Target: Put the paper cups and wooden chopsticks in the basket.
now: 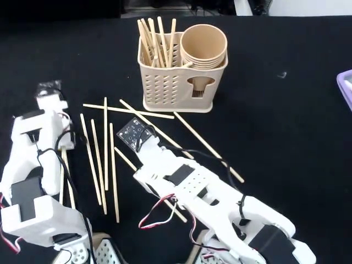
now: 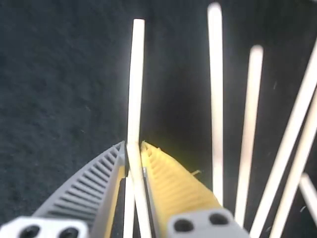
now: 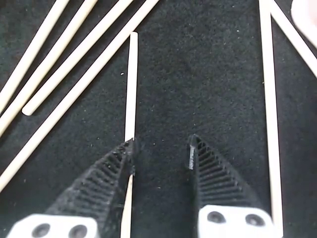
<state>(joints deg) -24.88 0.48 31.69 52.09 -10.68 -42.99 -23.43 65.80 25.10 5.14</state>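
The beige basket (image 1: 175,88) stands at the back of the black table. It holds a stack of paper cups (image 1: 203,45) and several wooden chopsticks (image 1: 157,41). More chopsticks (image 1: 104,148) lie loose on the cloth in front of it. My left gripper (image 2: 132,147) is low over the table at the left, shut on one chopstick (image 2: 136,79) that points away from the fingers. My right gripper (image 3: 161,144) is open just above the cloth in front of the basket. One fingertip (image 3: 128,148) rests against a lying chopstick (image 3: 131,84), and bare cloth shows between the fingers.
Loose chopsticks (image 3: 270,99) lie on both sides of the right gripper, and others (image 2: 215,99) lie beside the held one. The left arm (image 1: 33,159) and right arm (image 1: 187,184) fill the near side. A purple object (image 1: 345,88) sits at the right edge.
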